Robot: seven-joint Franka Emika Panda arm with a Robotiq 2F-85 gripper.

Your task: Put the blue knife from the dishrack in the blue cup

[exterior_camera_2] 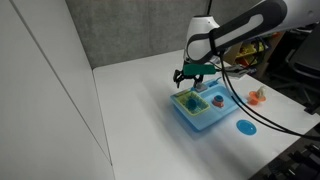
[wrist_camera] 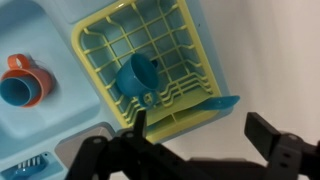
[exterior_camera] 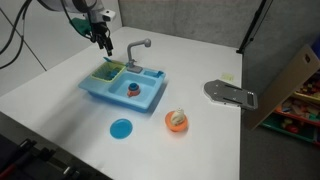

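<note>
While the end effector [wrist_camera: 200, 122] hovers spread above the dishrack [wrist_camera: 100, 40], approach is in hand; next, descend onto the blue knife [wrist_camera: 215, 104] at its four o'clock corner.

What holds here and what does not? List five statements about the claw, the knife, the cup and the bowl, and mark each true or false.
1. The claw is open and holds nothing. True.
2. The blue knife is in the blue cup. False: it lies at the edge of the dishrack.
3. The blue cup stands in the basin of the sink, beside the dishrack. True.
4. The orange bowl sits inside the sink. False: it stands on the table, outside the sink, near the flat blue disc.
5. The claw hangs above the dishrack. True.
</note>
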